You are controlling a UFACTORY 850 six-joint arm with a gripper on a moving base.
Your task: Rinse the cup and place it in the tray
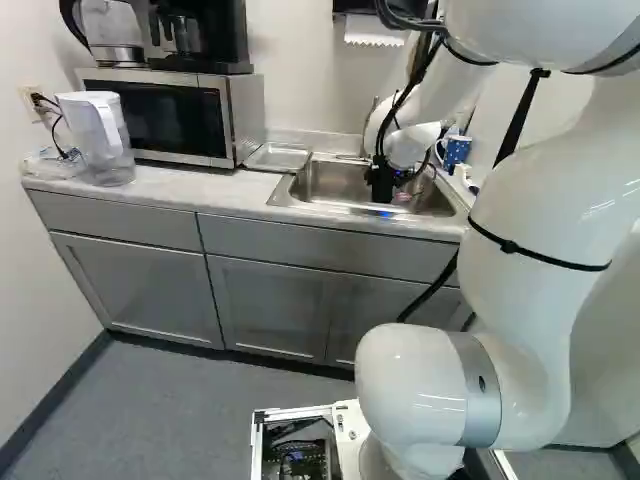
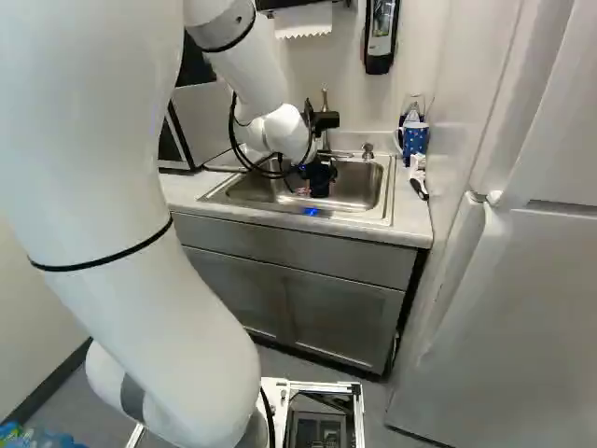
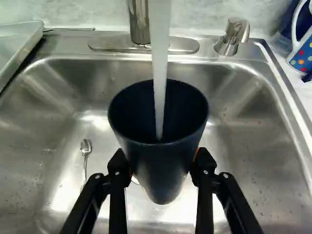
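My gripper (image 2: 318,166) is over the sink (image 2: 241,189). In the wrist view the gripper (image 3: 162,165) is shut on a dark blue cup (image 3: 163,168), one finger on either side of it. The cup's open rim faces up, and a stream of water (image 3: 160,68) from the faucet (image 3: 139,24) runs into it. Its inside is dark, so the water level cannot be told. A metal tray (image 1: 279,157) lies on the counter beside the sink; its edge (image 3: 24,48) also shows in the wrist view.
A spoon (image 3: 85,147) lies on the sink's bottom. A soap dispenser (image 3: 230,39) stands near the faucet, with a dotted mug (image 2: 415,138) on the counter beyond. A microwave (image 1: 170,112) and a clear pitcher (image 1: 100,140) stand past the tray. A fridge (image 2: 513,280) rises beside the counter.
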